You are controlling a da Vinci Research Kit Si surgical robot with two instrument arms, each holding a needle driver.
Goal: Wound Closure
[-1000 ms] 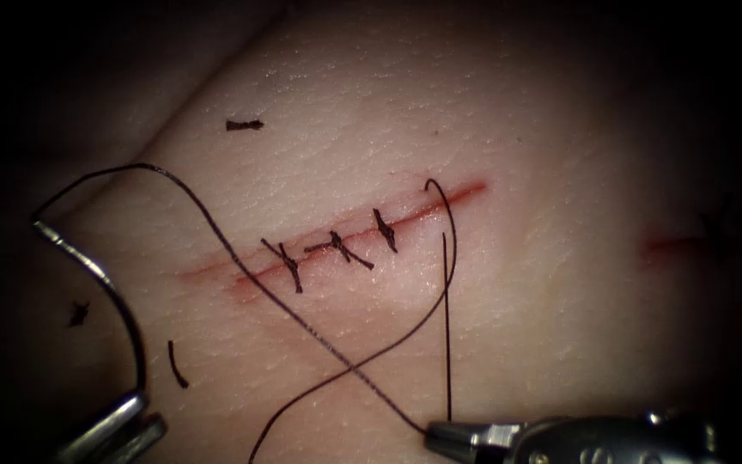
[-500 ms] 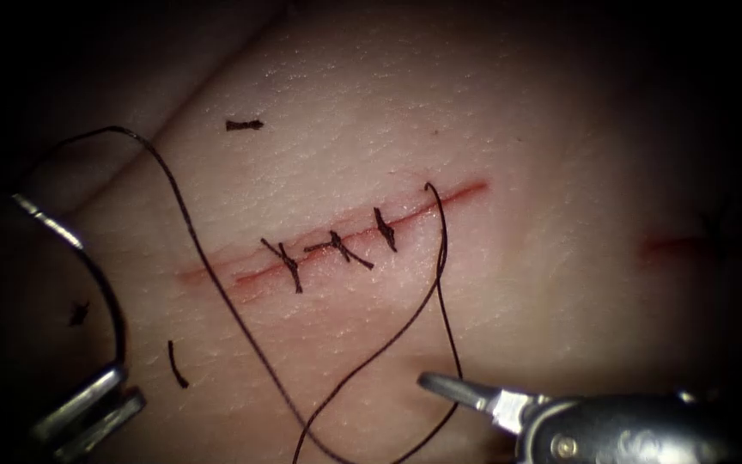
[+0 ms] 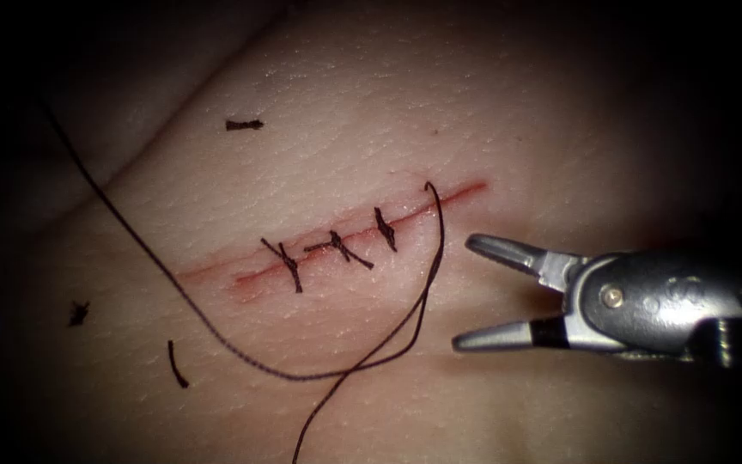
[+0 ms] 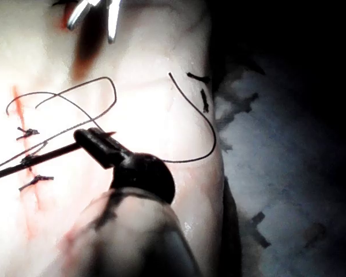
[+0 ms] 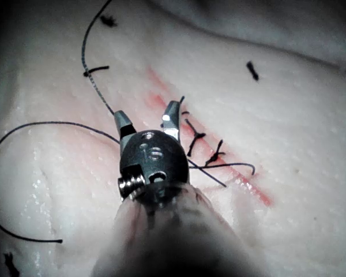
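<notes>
tissue (image 3: pixel 508 112) carries the cut (image 3: pixel 337 241) running across its middle, and we count three tied stitches (image 3: pixel 337 247) on it, the cut's right end not yet closed. thread (image 3: pixel 216 335) enters there and loops down to the left. short cut ends of thread (image 3: pixel 244 125) lie about. right tool (image 3: pixel 467 294) hovers right of the cut, jaws spread, holding nothing; we read "16" on its wrist. left tool (image 4: pixel 95 140) grips the needle in the left wrist view.
</notes>
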